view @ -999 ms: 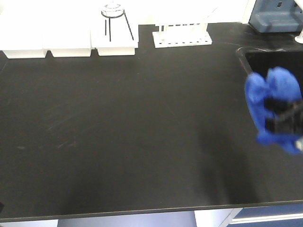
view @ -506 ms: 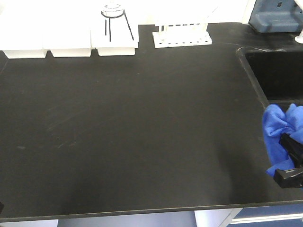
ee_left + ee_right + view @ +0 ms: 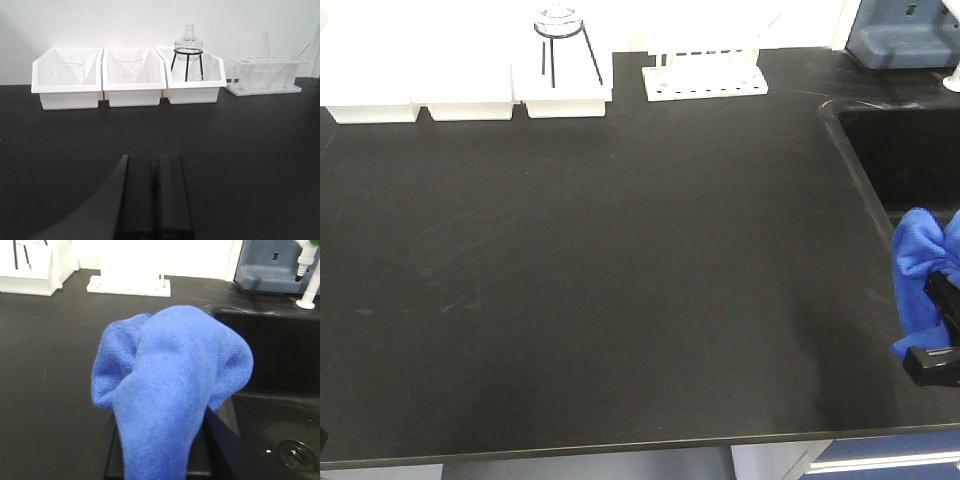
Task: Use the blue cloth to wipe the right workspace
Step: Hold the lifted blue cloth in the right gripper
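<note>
One wide matte black benchtop (image 3: 620,280) fills most of the front view, faintly scuffed. A deep black sink (image 3: 910,150) is sunk into its right side. Three white bins (image 3: 135,75) stand in a row along the back wall, with a white test-tube rack (image 3: 262,75) just beside them.

The blue cloth (image 3: 170,390) is bright royal blue with a fine woven nap. It is bunched into rounded folds at the bench's right edge, beside the sink's front corner. The right gripper (image 3: 938,330) is clenched on it, one black finger above the hanging fold and one below. The frame edge cuts off much of the gripper and cloth there. In the right wrist view the cloth drapes over the fingers and partly hides them. Whether the cloth touches the bench cannot be told.

The left gripper (image 3: 153,195) hovers over bare benchtop, its jaws pressed together with nothing between them.
</note>
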You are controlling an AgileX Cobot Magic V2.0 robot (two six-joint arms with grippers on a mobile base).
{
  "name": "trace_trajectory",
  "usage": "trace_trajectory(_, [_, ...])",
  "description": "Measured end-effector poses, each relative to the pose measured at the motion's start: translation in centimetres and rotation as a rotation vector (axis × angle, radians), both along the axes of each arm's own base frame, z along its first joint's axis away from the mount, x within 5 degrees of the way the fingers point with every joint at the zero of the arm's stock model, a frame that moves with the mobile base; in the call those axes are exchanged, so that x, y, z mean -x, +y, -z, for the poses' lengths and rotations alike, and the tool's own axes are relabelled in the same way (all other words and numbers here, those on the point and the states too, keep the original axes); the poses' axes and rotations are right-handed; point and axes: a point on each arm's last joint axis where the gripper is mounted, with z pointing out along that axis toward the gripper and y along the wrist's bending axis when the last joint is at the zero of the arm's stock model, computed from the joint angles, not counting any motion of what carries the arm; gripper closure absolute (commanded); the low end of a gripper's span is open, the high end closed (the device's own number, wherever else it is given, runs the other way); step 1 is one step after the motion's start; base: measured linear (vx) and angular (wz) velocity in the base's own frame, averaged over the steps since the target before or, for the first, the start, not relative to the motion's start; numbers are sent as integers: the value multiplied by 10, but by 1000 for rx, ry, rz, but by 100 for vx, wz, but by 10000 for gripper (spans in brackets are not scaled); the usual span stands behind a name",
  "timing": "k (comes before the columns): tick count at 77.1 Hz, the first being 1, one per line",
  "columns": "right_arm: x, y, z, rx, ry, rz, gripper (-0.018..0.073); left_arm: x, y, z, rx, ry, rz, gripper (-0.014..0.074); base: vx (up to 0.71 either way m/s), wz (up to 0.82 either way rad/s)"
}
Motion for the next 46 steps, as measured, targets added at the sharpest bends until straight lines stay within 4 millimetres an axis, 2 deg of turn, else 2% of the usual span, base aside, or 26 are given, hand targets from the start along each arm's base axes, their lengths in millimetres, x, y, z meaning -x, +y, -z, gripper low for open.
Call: trace_trajectory(46, [0,0,0,0,0,0,557,0,0,0,0,0,0,603,0,1])
